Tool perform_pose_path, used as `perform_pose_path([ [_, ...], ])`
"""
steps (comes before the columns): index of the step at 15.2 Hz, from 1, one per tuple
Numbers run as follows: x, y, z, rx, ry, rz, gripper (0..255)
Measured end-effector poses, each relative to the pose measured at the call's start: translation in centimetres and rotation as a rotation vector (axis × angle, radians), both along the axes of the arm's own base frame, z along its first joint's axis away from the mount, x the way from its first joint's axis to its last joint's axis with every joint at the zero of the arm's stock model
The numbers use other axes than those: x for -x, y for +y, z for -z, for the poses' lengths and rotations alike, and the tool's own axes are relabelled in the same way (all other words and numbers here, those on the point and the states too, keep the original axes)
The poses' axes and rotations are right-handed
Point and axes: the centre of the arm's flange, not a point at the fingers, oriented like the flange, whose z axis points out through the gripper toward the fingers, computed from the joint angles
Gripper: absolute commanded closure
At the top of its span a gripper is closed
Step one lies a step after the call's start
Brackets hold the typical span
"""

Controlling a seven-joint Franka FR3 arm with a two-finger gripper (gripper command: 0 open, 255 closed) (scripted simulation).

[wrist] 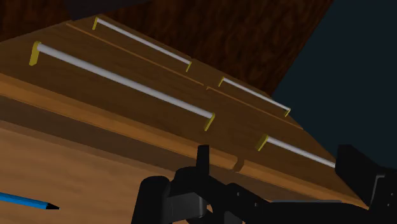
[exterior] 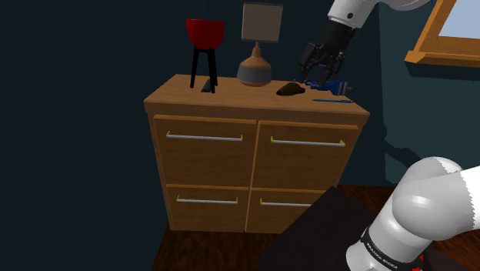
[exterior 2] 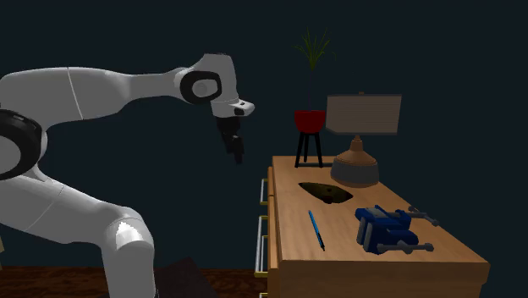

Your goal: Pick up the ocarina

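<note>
The ocarina [exterior: 291, 90] is a dark, flat, pointed piece lying on the wooden dresser top [exterior: 231, 96], between the lamp and a blue vise. In the second exterior view the ocarina [exterior 2: 327, 192] rests near the middle of the top. My black gripper [exterior: 318, 71] hangs open in the air with nothing between its fingers. In the second exterior view the gripper [exterior 2: 238, 155] is well above the dresser and out beyond its front edge, apart from the ocarina. In the wrist view the gripper [wrist: 278, 170] looks down over the front edge onto the drawer fronts.
A blue vise [exterior 2: 387, 229] and a blue pencil [exterior 2: 316, 229] lie beside the ocarina. A brown lamp [exterior: 255, 65] and a red pot on a black stand [exterior: 205, 46] occupy the back of the top. The drawers carry silver bar handles [wrist: 127, 83].
</note>
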Motion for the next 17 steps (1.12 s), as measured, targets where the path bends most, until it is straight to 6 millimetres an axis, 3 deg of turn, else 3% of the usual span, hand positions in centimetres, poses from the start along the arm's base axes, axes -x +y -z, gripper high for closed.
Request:
perform_pose_path([
  [2,-0.5,0.0,0.1,0.000,0.000,0.023,0],
  [9,-7.8,-1.5,2.0,-0.001,-0.004,0.345,0],
  [17,-15.0,-6.7,4.4,-0.004,-0.012,0.747,0],
])
